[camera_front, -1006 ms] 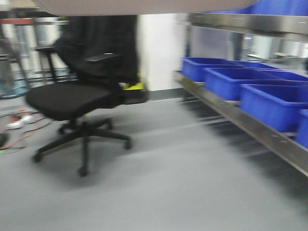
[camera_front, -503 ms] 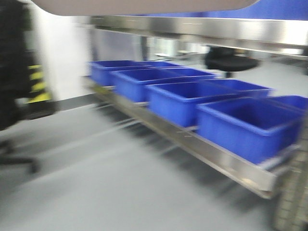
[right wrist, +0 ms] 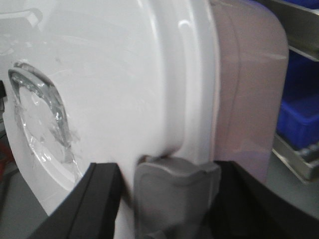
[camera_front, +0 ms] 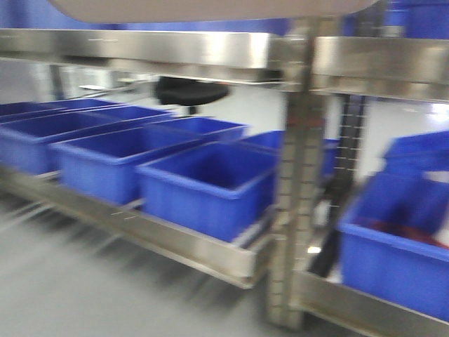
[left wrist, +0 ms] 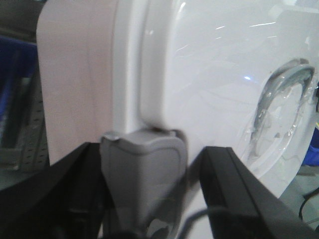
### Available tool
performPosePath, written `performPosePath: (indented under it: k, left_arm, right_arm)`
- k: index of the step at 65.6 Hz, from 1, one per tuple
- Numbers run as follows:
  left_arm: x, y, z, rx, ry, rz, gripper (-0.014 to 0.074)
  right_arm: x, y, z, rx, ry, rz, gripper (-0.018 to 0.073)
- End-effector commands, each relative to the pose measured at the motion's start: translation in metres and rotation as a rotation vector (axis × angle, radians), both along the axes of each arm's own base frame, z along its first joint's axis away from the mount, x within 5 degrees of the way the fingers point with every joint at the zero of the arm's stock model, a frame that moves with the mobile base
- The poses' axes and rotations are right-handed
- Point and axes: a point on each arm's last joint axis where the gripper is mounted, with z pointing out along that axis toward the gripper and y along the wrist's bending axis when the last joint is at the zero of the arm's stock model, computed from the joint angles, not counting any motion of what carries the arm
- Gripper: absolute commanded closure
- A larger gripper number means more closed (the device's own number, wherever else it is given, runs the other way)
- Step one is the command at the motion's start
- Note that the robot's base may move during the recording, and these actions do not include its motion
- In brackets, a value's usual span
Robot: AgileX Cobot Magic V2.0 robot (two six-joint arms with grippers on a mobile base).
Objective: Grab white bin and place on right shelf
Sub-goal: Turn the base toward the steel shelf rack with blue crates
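The white bin (camera_front: 210, 8) is held up; its pale underside fills the top edge of the front view. In the left wrist view its glossy lid (left wrist: 209, 74) with the recessed handle faces me, and my left gripper (left wrist: 149, 154) is shut around its grey side latch (left wrist: 142, 169). In the right wrist view my right gripper (right wrist: 172, 172) is shut around the grey latch (right wrist: 174, 189) on the other end of the bin (right wrist: 109, 74). The stainless steel shelf (camera_front: 175, 49) stands straight ahead, with a perforated upright (camera_front: 298, 175) right of centre.
Several blue bins (camera_front: 203, 186) sit in a row on the shelf's low rail (camera_front: 182, 246). Another blue bin (camera_front: 393, 260) sits right of the upright, with more above. Grey floor (camera_front: 70, 295) lies at lower left. A black chair seat (camera_front: 189, 91) shows behind the shelf.
The front view has swung right and closer to the steel shelf. The black office chair has left view and the blue bins now fill the frame. The bin stays at the top edge.
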Motion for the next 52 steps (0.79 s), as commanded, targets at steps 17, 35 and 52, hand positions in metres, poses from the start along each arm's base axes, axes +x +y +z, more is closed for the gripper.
performPosePath:
  k: [17, 35, 52]
  left_arm:
    - [-0.027, -0.0159, 0.0257, -0.167, -0.036, -0.225, 0.0367]
    - [-0.027, -0.0159, 0.0257, -0.167, -0.036, -0.225, 0.0367]
    - [-0.027, -0.0159, 0.0257, -0.167, -0.036, -0.225, 0.0367]
  right_arm:
    - [-0.018, 0.0138, 0.0251, 0.194, -0.036, 0.151, 0.0167]
    - [-0.018, 0.0138, 0.0251, 0.194, -0.036, 0.151, 0.0167]
    - [-0.018, 0.0138, 0.0251, 0.194, -0.036, 0.151, 0.0167]
